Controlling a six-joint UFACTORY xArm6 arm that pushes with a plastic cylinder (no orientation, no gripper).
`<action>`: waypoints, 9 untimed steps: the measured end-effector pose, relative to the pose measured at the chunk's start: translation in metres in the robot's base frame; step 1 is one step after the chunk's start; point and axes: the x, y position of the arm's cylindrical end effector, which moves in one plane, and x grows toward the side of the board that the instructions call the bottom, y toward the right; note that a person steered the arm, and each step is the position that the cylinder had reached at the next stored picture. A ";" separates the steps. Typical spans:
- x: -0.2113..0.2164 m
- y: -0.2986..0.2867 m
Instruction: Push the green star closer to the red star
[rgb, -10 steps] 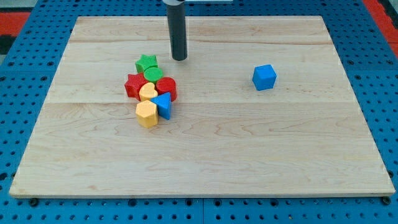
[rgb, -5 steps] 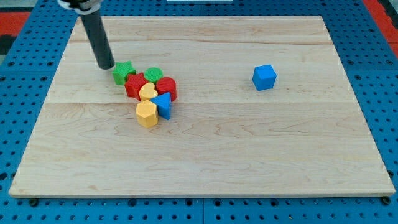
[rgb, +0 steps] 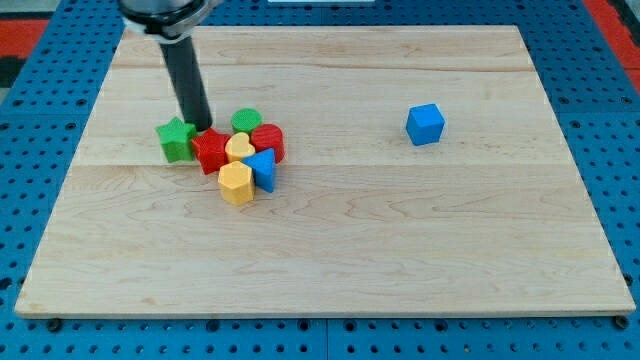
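Observation:
The green star (rgb: 176, 138) lies on the wooden board at the view's left, touching the left side of the red star (rgb: 211, 151). My tip (rgb: 201, 126) stands just above the red star and to the upper right of the green star, close to both. The red star is part of a tight cluster with a green cylinder (rgb: 245, 121), a red cylinder (rgb: 268, 142), a yellow heart (rgb: 238, 148), a blue triangle (rgb: 263, 168) and a yellow hexagon (rgb: 236, 183).
A blue cube (rgb: 425, 124) sits alone at the view's right. The wooden board (rgb: 400, 240) rests on a blue pegboard surface.
The green star moved from the cluster's top to its left side, down and left. My tip swung from right of the star to the far left, then back right beside the red star.

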 end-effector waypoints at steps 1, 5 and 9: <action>0.018 -0.014; 0.008 -0.104; 0.102 -0.009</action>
